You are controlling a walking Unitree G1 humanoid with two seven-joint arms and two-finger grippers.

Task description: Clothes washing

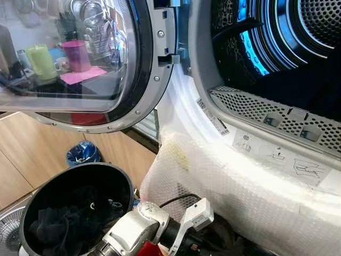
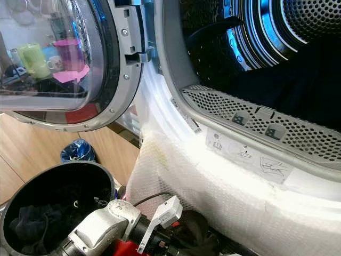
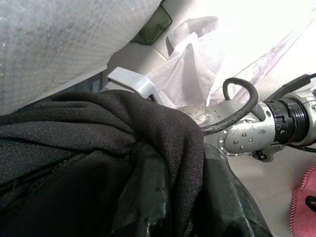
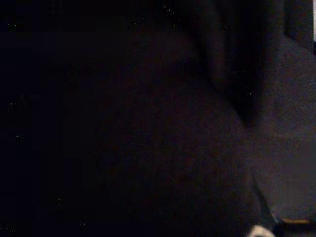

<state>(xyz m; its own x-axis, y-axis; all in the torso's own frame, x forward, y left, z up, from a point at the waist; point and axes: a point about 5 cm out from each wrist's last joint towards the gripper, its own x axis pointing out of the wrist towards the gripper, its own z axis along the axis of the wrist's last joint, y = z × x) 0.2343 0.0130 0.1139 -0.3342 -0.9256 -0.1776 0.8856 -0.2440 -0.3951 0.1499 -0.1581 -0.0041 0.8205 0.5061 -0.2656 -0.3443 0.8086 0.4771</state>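
Before us stands a front-loading washing machine with a perforated steel drum (image 1: pixel 298 21) lit blue, its round glass door (image 1: pixel 74 58) swung wide to our left. White bubble wrap (image 1: pixel 224 181) covers the machine's front below the opening. Down at our left sits a round black laundry bucket (image 1: pixel 120 181) with dark clothes (image 1: pixel 58 224) lying in its bottom. A blue bag (image 1: pixel 82 153) rests in front of the wooden cabinet doors beyond it.

Our left arm's silver wrist (image 1: pixel 136 226) reaches across between the bucket and the bubble wrap. In the left wrist view a black knitted garment (image 3: pixel 98 143) drapes over our left gripper (image 3: pixel 168 197), with a fold of it gripped between the fingers. Our right wrist view is almost wholly dark; the right gripper's state cannot be told.
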